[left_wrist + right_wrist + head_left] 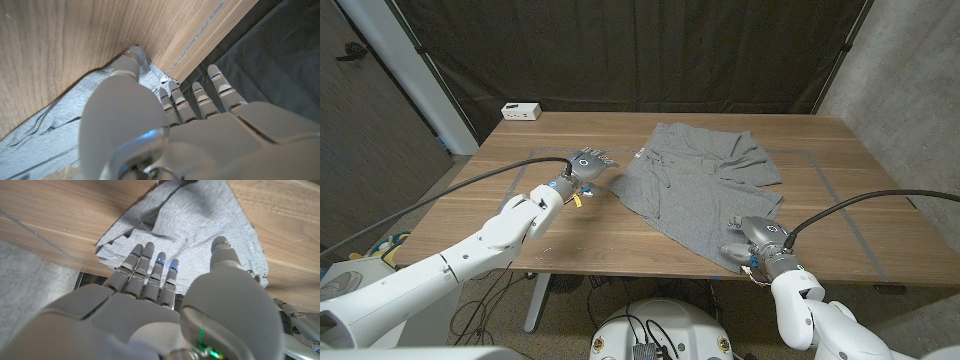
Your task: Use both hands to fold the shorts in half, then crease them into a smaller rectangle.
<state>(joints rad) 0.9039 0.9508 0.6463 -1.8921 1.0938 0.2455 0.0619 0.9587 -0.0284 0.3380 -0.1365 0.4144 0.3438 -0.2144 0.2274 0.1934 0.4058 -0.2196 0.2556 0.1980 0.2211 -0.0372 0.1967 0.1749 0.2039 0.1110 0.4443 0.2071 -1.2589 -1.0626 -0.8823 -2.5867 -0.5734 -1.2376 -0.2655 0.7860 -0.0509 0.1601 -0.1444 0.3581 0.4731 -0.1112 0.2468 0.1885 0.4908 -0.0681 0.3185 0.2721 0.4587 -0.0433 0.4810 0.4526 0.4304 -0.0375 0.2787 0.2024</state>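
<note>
With fingers spread and empty, the left hand [588, 164] and right hand [750, 236] should each pinch a near corner of the shorts [695, 180]; lift both evenly off the surface [560, 240].

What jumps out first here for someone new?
The grey shorts, spread rumpled across the middle of the wooden table. The left hand is at their left edge, and the right hand at their near corner by the table's front edge, fingers spread over the cloth. A small white box sits at the far left corner.
</note>
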